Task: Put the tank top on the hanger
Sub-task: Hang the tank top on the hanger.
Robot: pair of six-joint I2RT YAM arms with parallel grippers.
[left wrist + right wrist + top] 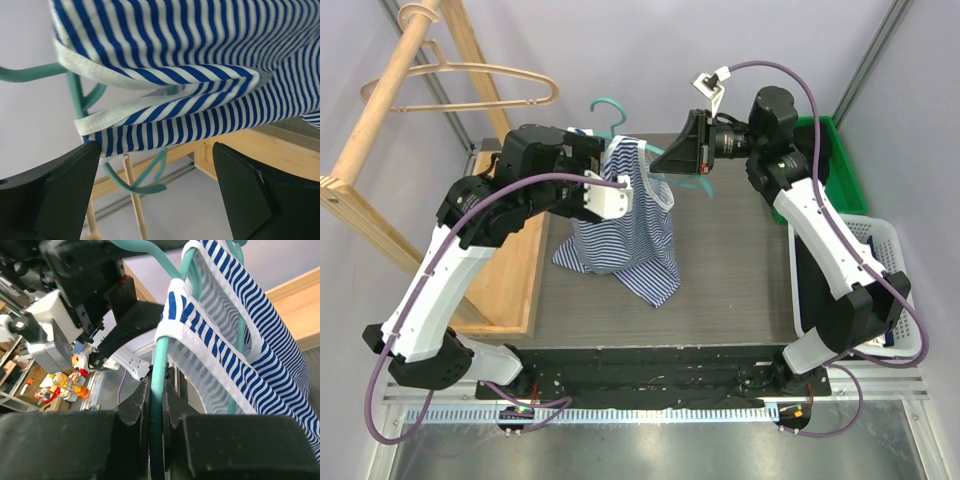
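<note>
The striped tank top hangs from the teal hanger above the table, its hem resting on the tabletop. My right gripper is shut on the hanger's thin bar, with the tank top's white-trimmed strap draped over the arm just above the jaws. My left gripper sits against the top's left side, open. In the left wrist view its fingers stand wide apart below the fabric, with the end of the hanger's arm showing between them and nothing held.
A wooden rack with a tan hanger stands at the back left, its base along the table's left side. A green bin and a white basket sit at the right.
</note>
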